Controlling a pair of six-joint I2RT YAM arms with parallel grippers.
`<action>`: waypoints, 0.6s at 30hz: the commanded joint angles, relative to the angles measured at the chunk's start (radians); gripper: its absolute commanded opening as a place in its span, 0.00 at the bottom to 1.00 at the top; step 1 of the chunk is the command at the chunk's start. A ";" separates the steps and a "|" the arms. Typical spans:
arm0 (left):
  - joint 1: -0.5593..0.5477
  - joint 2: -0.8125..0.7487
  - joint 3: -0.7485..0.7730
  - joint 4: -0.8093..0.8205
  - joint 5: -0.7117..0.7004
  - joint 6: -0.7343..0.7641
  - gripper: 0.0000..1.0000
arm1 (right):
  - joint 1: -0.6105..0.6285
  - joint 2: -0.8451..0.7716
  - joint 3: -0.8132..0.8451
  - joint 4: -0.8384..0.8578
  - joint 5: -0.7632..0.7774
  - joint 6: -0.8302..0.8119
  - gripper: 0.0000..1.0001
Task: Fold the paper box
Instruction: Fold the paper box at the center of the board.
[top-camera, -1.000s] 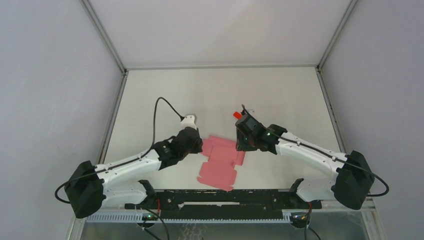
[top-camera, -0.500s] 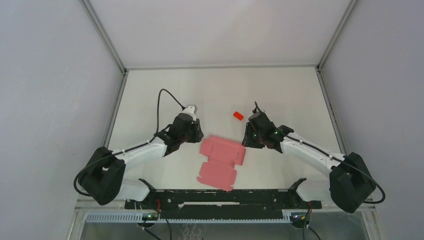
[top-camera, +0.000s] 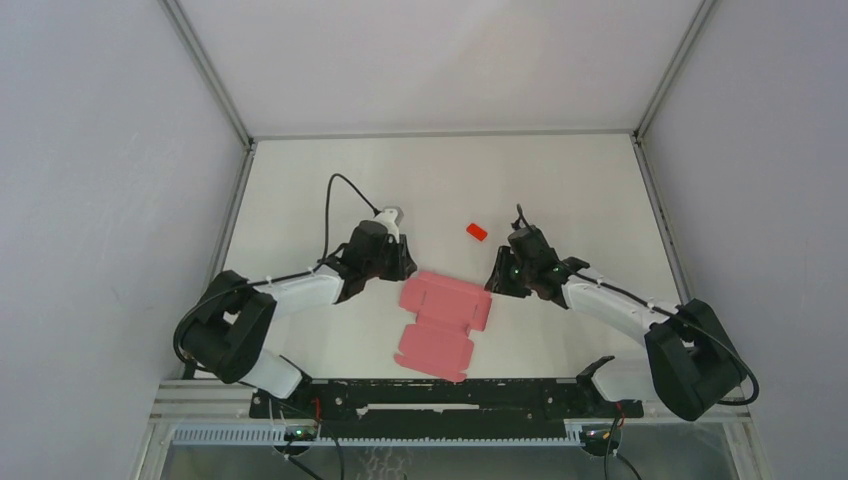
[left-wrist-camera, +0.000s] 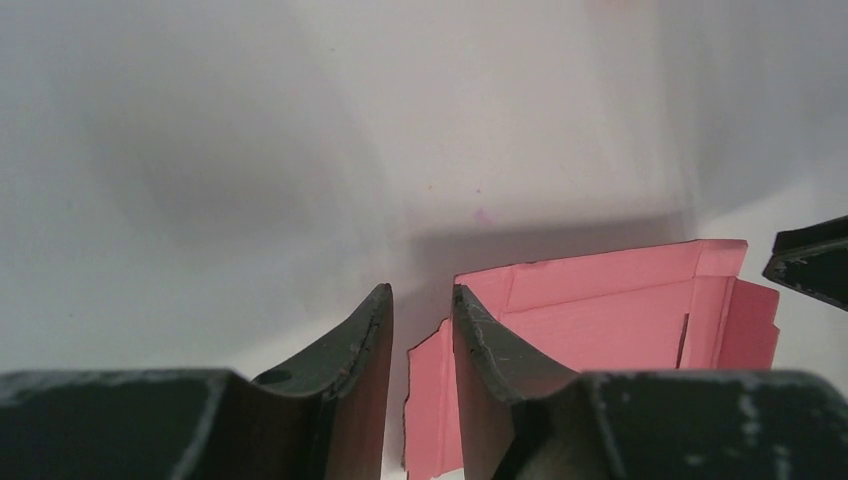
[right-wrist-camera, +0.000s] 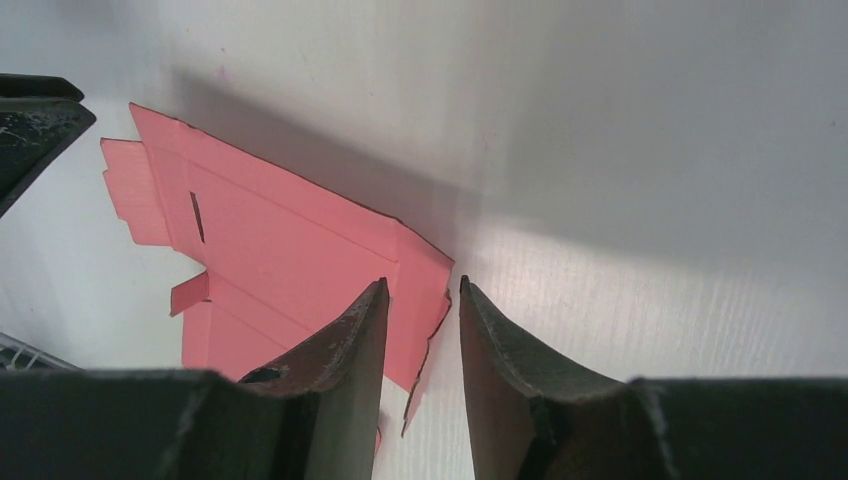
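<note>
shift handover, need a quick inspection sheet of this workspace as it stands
surface: white table, matte
job's things: pink paper box lies unfolded between the arms
clutter: small red block beyond the box, apart from it
grippers: left gripper and right gripper low at the box's far corners, jaws narrowly apart, gripping nothing
cables: black cable loops above the left wrist
surroundings: grey walls, metal frame posts

Robot lab test cell is indicated: bare white surface (top-camera: 440, 180) boxed in by plain grey wall panels (top-camera: 100, 200) and aluminium frame struts (top-camera: 207, 70). Left arm (top-camera: 290, 292) and right arm (top-camera: 615, 305) are bolted by a black rail (top-camera: 440, 392); cable (top-camera: 327, 215) is left exposed.
</note>
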 joint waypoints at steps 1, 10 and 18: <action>0.005 0.037 0.071 0.076 0.063 0.021 0.33 | -0.018 0.030 -0.002 0.100 -0.028 -0.024 0.40; 0.004 0.077 0.071 0.104 0.088 0.014 0.32 | -0.034 0.071 -0.002 0.122 -0.035 -0.031 0.40; 0.004 0.103 0.063 0.122 0.103 0.003 0.32 | -0.048 0.093 -0.014 0.142 -0.046 -0.035 0.40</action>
